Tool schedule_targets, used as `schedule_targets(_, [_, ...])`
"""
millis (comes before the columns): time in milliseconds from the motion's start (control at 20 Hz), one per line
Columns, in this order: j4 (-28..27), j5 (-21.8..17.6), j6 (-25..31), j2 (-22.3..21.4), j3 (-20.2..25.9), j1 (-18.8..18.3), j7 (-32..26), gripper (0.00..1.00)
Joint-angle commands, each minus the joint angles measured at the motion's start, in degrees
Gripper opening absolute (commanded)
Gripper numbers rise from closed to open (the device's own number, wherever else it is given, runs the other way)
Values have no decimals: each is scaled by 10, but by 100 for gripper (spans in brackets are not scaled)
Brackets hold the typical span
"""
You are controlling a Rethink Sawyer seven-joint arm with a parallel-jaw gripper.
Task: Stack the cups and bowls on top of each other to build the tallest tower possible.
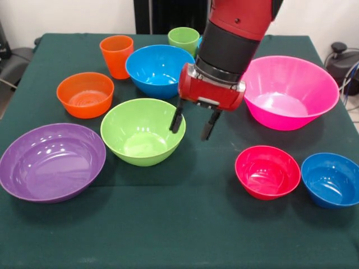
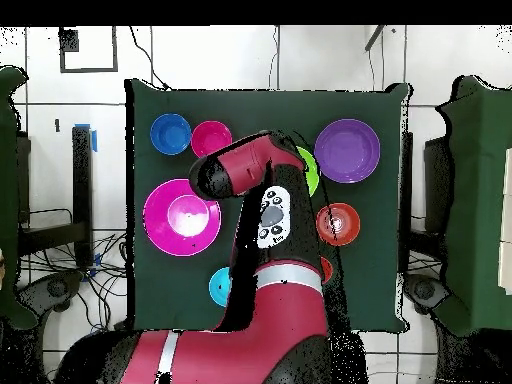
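With its fingers spread and empty, the gripper (image 1: 194, 124) hangs over the right rim of the lime green bowl (image 1: 142, 131); straddling that rim squarely should give a firm pinch.

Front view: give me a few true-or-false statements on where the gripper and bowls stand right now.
1. The gripper is open and holds nothing. True.
2. The gripper hangs at the right rim of the lime green bowl. True.
3. The small red bowl sits nested inside the pink bowl. False: it stands alone on the table, in front of the pink bowl and beside a small blue bowl.
4. The orange cup is stacked in the orange bowl. False: it stands upright on the cloth behind that bowl.
5. The purple bowl is empty. True.
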Motion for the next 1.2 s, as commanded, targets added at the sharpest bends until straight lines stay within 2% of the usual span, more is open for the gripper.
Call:
schedule_targets(50, [-44,-53,6,30,47,-7,-121,100])
schedule_targets(150, [-50,-49,15,34,55,-10,-128,100])
schedule_targets(200, [-44,-42,-4,34,59,-15,-109,100])
schedule_targets(350, [-37,-16,-4,36,81,-32,-99,100])
schedule_targets(400, [-35,-8,-4,36,88,-37,-96,0])
schedule_targets(550, [-31,13,5,39,119,-58,-107,0])
schedule_targets(750, [-41,33,62,44,146,-75,-143,0])
schedule_targets(950, [-49,30,88,45,156,-81,-162,0])
schedule_targets(1200, [-44,26,95,42,163,-87,-162,0])
